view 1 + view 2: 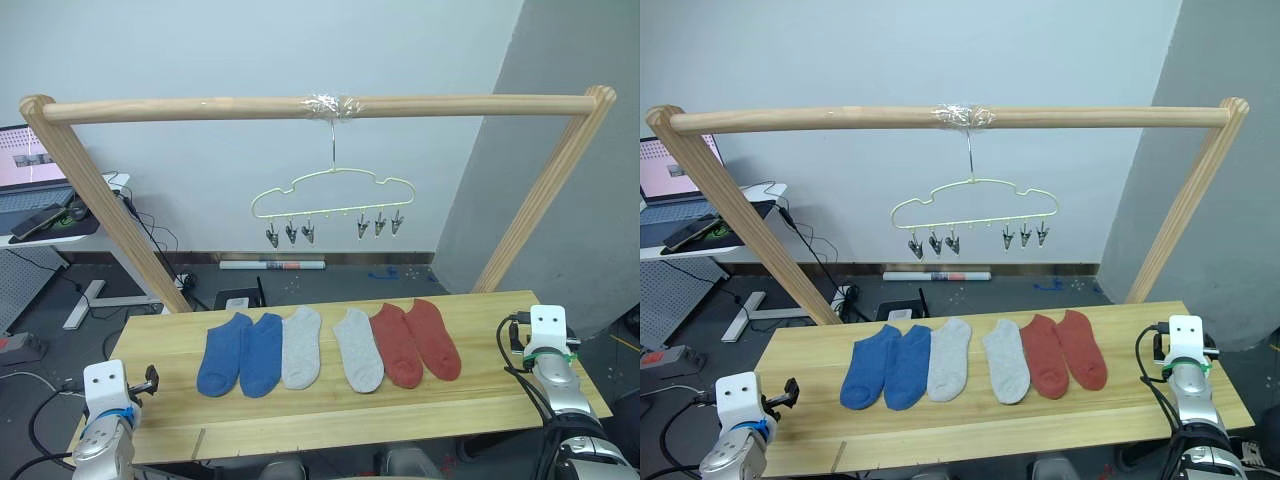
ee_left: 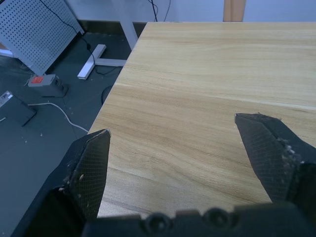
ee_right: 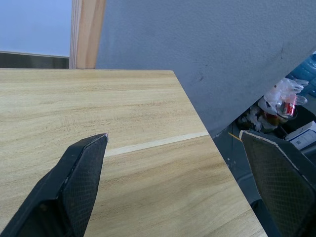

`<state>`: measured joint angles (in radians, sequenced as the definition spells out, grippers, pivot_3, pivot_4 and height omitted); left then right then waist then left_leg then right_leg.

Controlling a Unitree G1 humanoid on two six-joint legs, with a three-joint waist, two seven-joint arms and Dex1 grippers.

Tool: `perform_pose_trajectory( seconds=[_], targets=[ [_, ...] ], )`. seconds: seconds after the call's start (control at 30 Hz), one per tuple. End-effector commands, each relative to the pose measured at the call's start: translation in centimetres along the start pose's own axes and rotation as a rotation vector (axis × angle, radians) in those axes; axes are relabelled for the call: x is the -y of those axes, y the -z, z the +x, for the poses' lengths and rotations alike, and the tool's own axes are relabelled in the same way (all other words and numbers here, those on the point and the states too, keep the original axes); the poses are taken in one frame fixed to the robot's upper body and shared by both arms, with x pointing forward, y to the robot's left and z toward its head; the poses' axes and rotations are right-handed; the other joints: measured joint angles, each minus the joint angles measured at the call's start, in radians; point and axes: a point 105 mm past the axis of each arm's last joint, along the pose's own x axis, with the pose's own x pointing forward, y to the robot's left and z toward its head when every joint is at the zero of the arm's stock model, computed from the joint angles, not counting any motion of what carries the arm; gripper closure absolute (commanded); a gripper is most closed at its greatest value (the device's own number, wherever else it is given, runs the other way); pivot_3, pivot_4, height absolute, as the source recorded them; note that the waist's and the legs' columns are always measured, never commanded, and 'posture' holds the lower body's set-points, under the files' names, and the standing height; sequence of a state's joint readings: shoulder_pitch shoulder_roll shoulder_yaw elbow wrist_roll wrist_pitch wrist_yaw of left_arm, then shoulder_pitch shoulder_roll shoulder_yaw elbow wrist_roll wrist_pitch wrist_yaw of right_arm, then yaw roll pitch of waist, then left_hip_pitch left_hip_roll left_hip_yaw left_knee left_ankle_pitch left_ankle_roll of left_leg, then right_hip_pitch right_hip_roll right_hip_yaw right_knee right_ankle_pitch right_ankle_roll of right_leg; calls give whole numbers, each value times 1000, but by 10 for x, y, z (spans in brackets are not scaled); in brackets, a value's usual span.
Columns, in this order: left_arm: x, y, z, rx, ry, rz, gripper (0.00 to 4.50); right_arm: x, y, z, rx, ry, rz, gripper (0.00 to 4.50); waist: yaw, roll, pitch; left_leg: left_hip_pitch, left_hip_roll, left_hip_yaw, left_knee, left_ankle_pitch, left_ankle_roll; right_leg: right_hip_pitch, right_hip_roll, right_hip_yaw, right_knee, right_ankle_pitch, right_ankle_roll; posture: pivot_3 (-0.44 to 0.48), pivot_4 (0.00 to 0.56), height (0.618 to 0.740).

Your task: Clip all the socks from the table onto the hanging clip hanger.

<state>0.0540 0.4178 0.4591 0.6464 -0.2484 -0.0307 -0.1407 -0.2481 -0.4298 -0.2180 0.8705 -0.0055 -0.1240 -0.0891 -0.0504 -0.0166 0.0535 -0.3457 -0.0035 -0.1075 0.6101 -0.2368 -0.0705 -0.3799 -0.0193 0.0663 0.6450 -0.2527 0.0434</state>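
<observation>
The wooden pole frame (image 1: pixel 310 106) stood over the far side of the table (image 1: pixel 480 400), its horizontal bar resting on two slanted posts. Both arms were held low at the near corners of the table, the left gripper (image 2: pixel 173 143) over the left edge and the right gripper (image 3: pixel 173 148) over the right corner. Each had its fingers spread wide apart with nothing between them, only bare planks below. From the middle of the bar, where tape wrapped it, hung one pale-yellow clip hanger (image 1: pixel 332 195) by its hook, well above the table and behind the socks. Six socks lay flat in a row across the middle of the table, cuffs toward the frame: two blue socks (image 1: pixel 242 354) on the left, touching each other, then two light grey socks (image 1: pixel 302 347) with a small gap between them, then two rust red socks (image 1: pixel 416 342) on the right. The hanger carried six small metal clips (image 1: pixel 291 233) in two groups of three, all hanging empty.
</observation>
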Motion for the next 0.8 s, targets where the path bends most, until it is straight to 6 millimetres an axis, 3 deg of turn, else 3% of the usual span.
perform_pose_trajectory(
  seconds=[0.03, 0.13, 0.37, 0.8],
  targets=[
    [-9, -27, 0, 76, -21, -7, 27, 10, -16, 3, 52, 35, 29, 0, 0, 0, 0, 0, 0, 0, 0, 0, 0, 0, 0, 0, 0, 0, 0, 57, 0, 740],
    [-7, -39, -5, 107, -31, -18, 27, 10, -16, 3, 53, 36, 32, 0, 0, -1, 1, 0, 0, 0, 0, 0, 0, 0, 0, 0, 0, 0, 0, 55, 0, 740],
    [-1, -44, -13, 110, -32, -19, 27, 8, -18, 3, 59, 30, 31, 0, 1, -2, 1, 0, 0, 0, 0, 0, 0, 0, 0, 0, 0, 0, 0, 55, 0, 740],
    [-3, -38, -10, 98, -11, -22, 27, 6, -23, 3, 76, 18, 27, 0, 0, -2, 1, 0, 0, 0, 0, 0, 0, 0, 0, 0, 0, 0, 0, 58, 0, 740]
  ],
)
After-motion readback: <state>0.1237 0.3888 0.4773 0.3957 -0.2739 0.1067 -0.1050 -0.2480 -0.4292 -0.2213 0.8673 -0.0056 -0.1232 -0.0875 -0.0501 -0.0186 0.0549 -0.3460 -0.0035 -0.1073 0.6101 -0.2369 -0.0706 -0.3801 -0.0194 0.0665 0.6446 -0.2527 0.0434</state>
